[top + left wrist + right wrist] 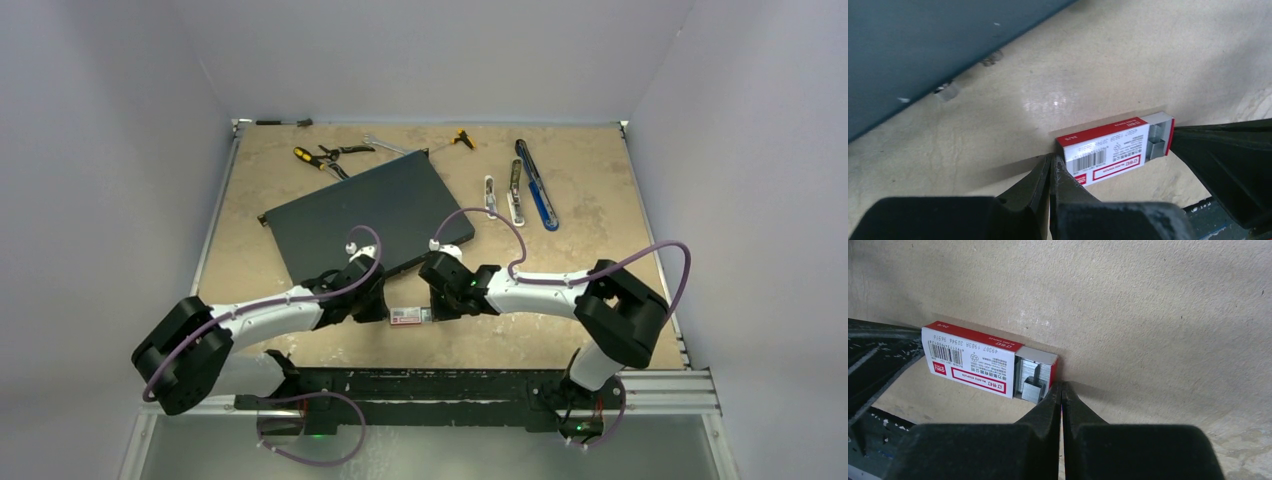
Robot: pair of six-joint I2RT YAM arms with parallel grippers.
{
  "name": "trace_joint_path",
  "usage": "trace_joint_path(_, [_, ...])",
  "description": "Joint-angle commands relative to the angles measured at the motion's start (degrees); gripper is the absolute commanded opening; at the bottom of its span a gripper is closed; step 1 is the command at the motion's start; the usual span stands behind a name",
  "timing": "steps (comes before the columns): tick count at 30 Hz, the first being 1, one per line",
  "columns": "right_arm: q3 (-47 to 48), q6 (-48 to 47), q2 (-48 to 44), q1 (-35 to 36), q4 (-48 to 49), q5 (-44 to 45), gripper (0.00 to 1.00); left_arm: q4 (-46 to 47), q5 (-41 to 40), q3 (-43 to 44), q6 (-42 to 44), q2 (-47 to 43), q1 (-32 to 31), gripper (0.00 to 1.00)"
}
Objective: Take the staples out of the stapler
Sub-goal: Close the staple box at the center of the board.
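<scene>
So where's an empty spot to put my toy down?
Bare table right of the blue stapler, and a strip left of the dark board. Crowded: the far edge by the pliers, and around the box between the left hand and right hand.

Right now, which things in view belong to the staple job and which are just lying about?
Job: staples, red-and-white box holding them, left hand, right hand.
Lying about: dark board, pliers, wrench.
</scene>
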Motion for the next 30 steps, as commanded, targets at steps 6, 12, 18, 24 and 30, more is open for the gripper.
trace_joint_path(6, [2.6,-0.2,-0.3,0.2,0.4,-1.2,0.0,0.8,1.2,0.0,-1.4,4.5,-4.6,0.0])
trace_joint_path(12, [3.9,-0.3,0.4,0.6,2.2,-3.5,0.0,1.2,0.6,1.1,-1.7,5.7,-5.6,0.0])
trace_joint_path(18, [4.2,-0.1,0.9,1.2,4.1,-5.5,0.0,1.9,0.7,2.6,-2.0,8.3,-6.4,0.0])
trace_joint_path(24, [3.4,1.0,0.0,1.3,2.8,-3.1,0.0,-0.3,-1.5,4.0,-2.1,7.6,-6.5,0.0])
trace_joint_path(30, [1.5,3.7,-3.6,1.2,-5.5,4.4,0.0,-4.9,-5.7,5.2,-2.2,5.5,-6.3,0.0])
